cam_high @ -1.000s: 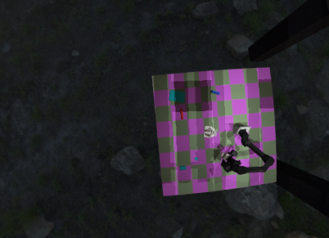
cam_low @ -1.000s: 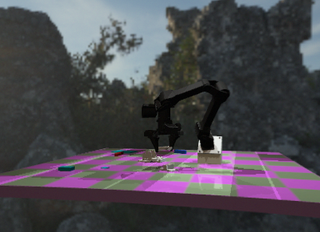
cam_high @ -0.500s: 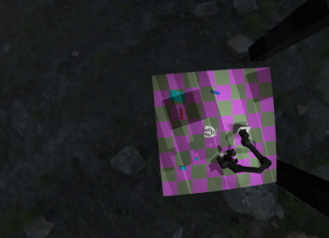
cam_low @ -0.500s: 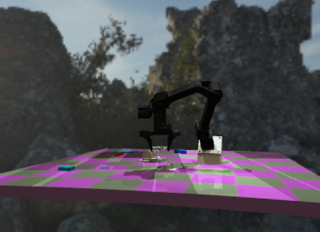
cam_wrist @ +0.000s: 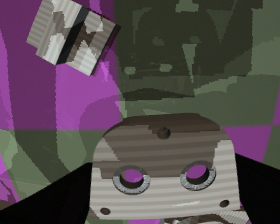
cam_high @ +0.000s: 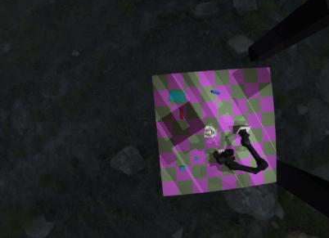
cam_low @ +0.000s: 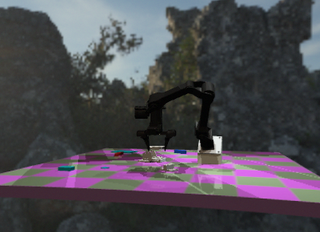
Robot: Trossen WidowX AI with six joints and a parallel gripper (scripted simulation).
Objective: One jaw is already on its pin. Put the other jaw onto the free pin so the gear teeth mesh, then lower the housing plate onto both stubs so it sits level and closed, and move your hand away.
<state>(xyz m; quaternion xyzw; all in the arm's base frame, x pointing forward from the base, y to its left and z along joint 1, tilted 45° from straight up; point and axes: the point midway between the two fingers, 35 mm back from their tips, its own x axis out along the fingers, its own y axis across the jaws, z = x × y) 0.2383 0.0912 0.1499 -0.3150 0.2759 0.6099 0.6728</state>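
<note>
PLACE: outdoors, wild rocky ground | SKY: pale blue with cloud, showing behind tall weathered cliffs (cam_low: 255, 51) | GROWTH: a leafy tree (cam_low: 113, 51) is rising between the cliffs | GROUND: boulders (cam_high: 128, 159) are lying on dark, grass-flecked earth (cam_high: 74, 114) around a checkered tabletop (cam_high: 176, 187) (cam_low: 159, 195) | INDOOR ROOM TYPE: none showing

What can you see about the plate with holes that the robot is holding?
The plate looks pale gray-brown, with fine stripes and rounded far corners. It has two big holes with shiny, metal-looking rings, one small dark hole beyond them, and another near each close corner. The gripper's dark fingers hold it from both sides, above the checkered table. I can't tell what it's really made of.
</note>
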